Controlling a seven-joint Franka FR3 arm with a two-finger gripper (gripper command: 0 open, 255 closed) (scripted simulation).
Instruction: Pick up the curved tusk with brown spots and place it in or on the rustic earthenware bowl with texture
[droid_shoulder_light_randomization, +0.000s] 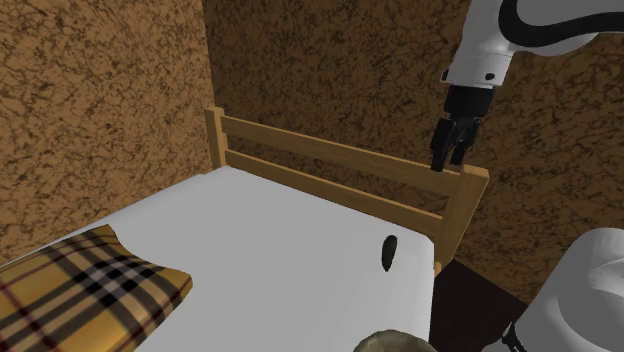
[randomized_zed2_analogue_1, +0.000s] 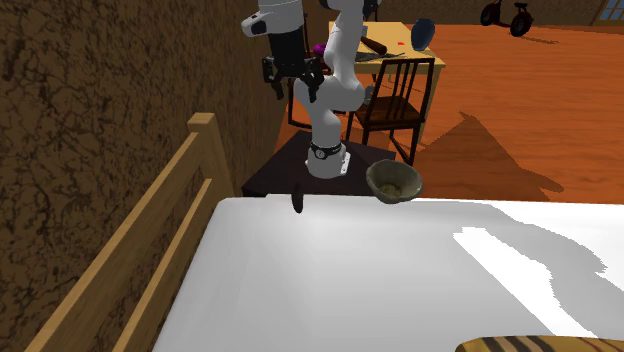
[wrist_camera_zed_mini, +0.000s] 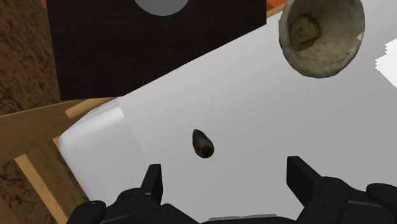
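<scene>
The gripper hangs wide open and empty above the bed corner, where the small dark tusk, its spots unclear, lies near the bowl, which the shoulder view's bottom edge cuts off.

Bowl partly beyond shoulder view's edge.

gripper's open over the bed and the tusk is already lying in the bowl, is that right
Not quite. The gripper is open over the bed, but the tusk is not in the bowl. It lies on the white mattress, apart from the bowl, as the wrist view shows.
</scene>
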